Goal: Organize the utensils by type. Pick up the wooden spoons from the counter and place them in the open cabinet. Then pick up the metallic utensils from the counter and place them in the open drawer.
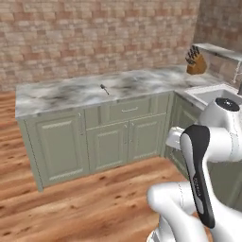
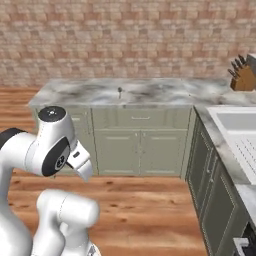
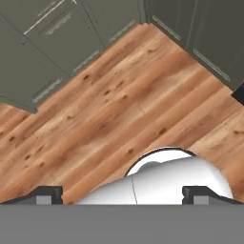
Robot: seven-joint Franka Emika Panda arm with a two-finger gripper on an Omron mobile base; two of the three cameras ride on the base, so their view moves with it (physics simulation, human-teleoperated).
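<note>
One long marble counter [image 1: 61,92] stands clear of the brick wall [image 1: 94,38] on its green base units [image 1: 94,137], and I'm parked well back from it on the wood floor [image 3: 119,105], so nothing is in reach yet. My guess is I'm this far out because the job has barely started. Over in the corner sits the sink [image 2: 240,130], with a knife block [image 1: 195,63] beyond it. My gripper [image 3: 124,193] points down at the floor, fingers spread wide with nothing between them, ready for a first pick. Smallest thing: a thin dark metal utensil [image 1: 104,89] lying flat on the counter near the front edge, above a shut drawer front [image 1: 130,109]. No wooden spoons I can make out.
</note>
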